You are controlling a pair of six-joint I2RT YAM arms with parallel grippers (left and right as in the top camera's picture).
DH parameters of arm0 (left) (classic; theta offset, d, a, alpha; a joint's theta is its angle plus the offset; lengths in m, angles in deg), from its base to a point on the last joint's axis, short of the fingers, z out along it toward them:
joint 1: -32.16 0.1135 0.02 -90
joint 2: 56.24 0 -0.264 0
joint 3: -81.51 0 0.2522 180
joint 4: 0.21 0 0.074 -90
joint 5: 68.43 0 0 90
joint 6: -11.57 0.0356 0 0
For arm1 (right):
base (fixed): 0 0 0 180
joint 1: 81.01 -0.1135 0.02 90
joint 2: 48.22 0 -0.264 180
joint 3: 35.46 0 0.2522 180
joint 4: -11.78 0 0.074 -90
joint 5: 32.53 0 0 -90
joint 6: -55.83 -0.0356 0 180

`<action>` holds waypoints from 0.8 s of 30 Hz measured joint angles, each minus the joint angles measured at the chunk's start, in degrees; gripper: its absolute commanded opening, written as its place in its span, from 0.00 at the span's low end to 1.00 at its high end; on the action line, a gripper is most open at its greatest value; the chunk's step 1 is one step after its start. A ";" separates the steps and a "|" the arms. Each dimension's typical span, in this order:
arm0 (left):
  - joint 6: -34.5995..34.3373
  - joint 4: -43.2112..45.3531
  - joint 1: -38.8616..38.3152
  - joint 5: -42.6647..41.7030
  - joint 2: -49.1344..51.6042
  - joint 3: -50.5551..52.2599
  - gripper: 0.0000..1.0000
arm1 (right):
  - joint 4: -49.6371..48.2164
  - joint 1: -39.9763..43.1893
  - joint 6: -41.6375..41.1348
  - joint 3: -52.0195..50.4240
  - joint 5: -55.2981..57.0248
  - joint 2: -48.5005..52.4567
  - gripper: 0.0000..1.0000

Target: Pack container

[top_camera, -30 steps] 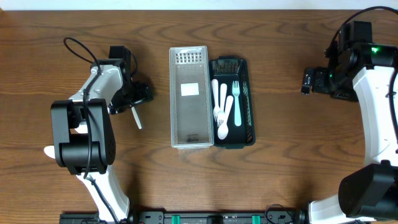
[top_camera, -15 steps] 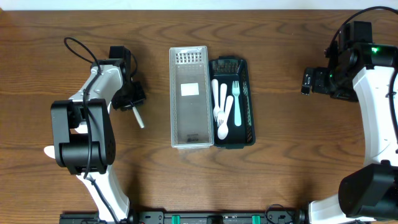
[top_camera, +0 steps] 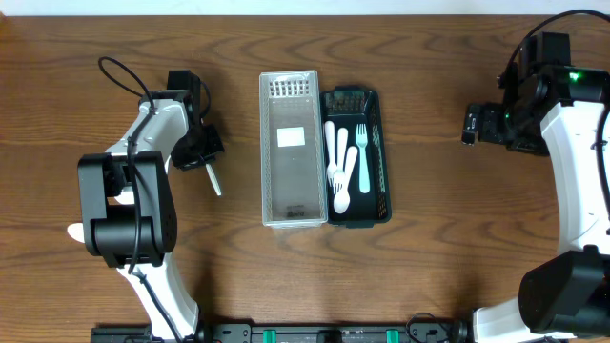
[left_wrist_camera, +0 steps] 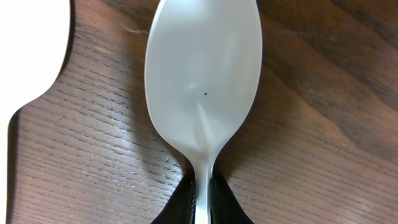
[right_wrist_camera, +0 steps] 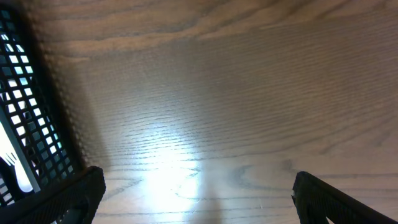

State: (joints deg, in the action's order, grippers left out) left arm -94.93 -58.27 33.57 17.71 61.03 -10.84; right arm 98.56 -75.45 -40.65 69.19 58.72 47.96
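Ovhd: left arm [top_camera: 152, 133] sits over left part of desk [top_camera: 438, 238], left jaws pinching a white spoon [top_camera: 214, 180]; spoon pokes out of the jaws at a slant, well apart from clear container [top_camera: 289, 181]. Can't tell if spoon touches desk. Clear container lies lengthwise mid-desk w/ a white label [top_camera: 291, 136] on its floor, otherwise nothing in it. Black basket [top_camera: 385, 162] sits touching the container's right side; holds white utensils [top_camera: 335, 162] and a pale blue fork [top_camera: 362, 157], all lying lengthwise. Right arm [top_camera: 577, 152] is at far right, right jaws well apart from basket, nothing in them. Left wrist: spoon [left_wrist_camera: 202, 81] bowl fills upper middle of frame, hollow side up, tiny dark speck in it; dark fingertips [left_wrist_camera: 177, 202] press on the spoon's neck from both sides at bottom edge. Wood desk [left_wrist_camera: 311, 124] behind, blown-out white patch top left, can't ID. Right wrist: fingertips [right_wrist_camera: 68, 196] at both bottom corners, right jaws spread wide, only bare desk [right_wrist_camera: 205, 93] btwn them. Basket [right_wrist_camera: 28, 99] mesh wall at left edge, a white utensil [right_wrist_camera: 18, 174] showing thru it.
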 measured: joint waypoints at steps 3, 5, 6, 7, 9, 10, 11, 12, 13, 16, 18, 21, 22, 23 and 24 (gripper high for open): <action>0.00 -0.28 0.00 0.00 -0.04 -0.02 0.06 | 0.00 -0.02 0.00 0.00 0.00 0.00 0.99; 0.00 -1.22 -0.15 0.02 -0.22 -0.04 0.06 | 0.00 0.00 -0.02 0.00 0.00 0.00 0.99; 0.00 -2.05 -0.22 0.02 -0.46 -0.04 0.06 | 0.00 0.00 0.00 0.00 0.00 0.00 0.99; 0.04 -3.19 -0.48 0.07 -1.07 -0.04 0.06 | 0.00 0.00 0.00 0.00 -0.02 0.00 0.99; 0.28 -5.31 -1.55 0.17 -3.43 -0.04 0.06 | 0.02 0.00 0.00 0.00 0.00 0.00 0.99; 0.42 -6.32 -2.38 0.24 -5.16 -0.04 0.06 | 0.00 0.00 0.00 0.00 -0.02 0.00 0.99; 0.52 -7.23 -3.32 0.37 -6.97 -0.13 0.06 | 0.00 0.00 0.00 0.00 0.00 0.00 0.99; 0.76 -8.02 -4.63 0.46 -9.44 -0.35 0.06 | -0.02 0.00 -0.02 0.00 0.00 0.00 0.99; 1.18 -8.48 -6.25 0.48 -12.20 -0.72 0.06 | -0.07 0.00 0.00 0.00 0.00 0.00 0.99; 1.70 -8.57 -13.09 0.63 -21.24 -2.36 0.06 | -0.11 0.00 0.00 0.00 -0.02 0.00 0.99; 1.75 -8.37 -18.08 0.63 -26.03 -3.17 0.06 | -0.09 0.00 -0.02 0.00 0.00 0.00 0.99; 1.92 -8.24 -24.83 0.28 -29.86 -3.69 0.06 | -0.11 0.00 0.00 0.00 0.00 0.00 0.99; 1.92 -8.20 -26.67 0.22 -30.14 -3.69 0.06 | -0.11 0.00 0.00 0.00 0.00 0.00 0.99; 1.92 -8.17 -28.20 0.20 -29.86 -3.69 0.06 | -0.11 0.00 -0.02 0.00 0.00 0.00 0.99; 1.92 -8.00 -29.42 0.20 -29.18 -3.69 0.06 | -0.11 0.00 0.00 0.00 0.00 0.00 0.99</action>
State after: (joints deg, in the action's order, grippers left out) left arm -93.00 -66.27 4.15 17.91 31.85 -14.53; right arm 98.45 -75.45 -40.65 69.19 58.72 47.96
